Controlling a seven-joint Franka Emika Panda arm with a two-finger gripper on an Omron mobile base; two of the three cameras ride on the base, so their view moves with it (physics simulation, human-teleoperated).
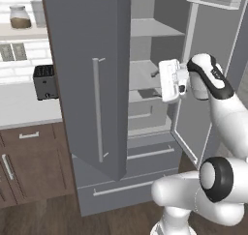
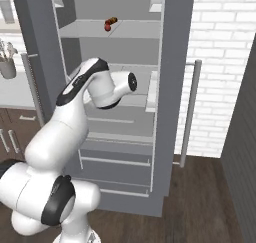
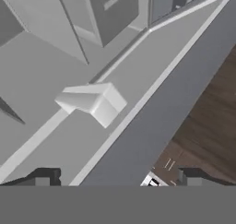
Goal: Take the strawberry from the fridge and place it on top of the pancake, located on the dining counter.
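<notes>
Inside the open fridge: arm reaching in, end effector empty
Your end effector sits at mid-shelf height with its fingers spread fully wide, holding nothing; you will find the strawberry well above it on an upper shelf, just beside a small orange-brown item, both doors swung open

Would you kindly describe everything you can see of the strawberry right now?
The strawberry shows in the right base view as a tiny, roundish, bright red fruit. It rests on an upper grey shelf inside the open fridge, towards the shelf's middle, close beside a small orange-brown item; whether they touch is unclear. It sits well above the arm, and nothing grips it.
</notes>
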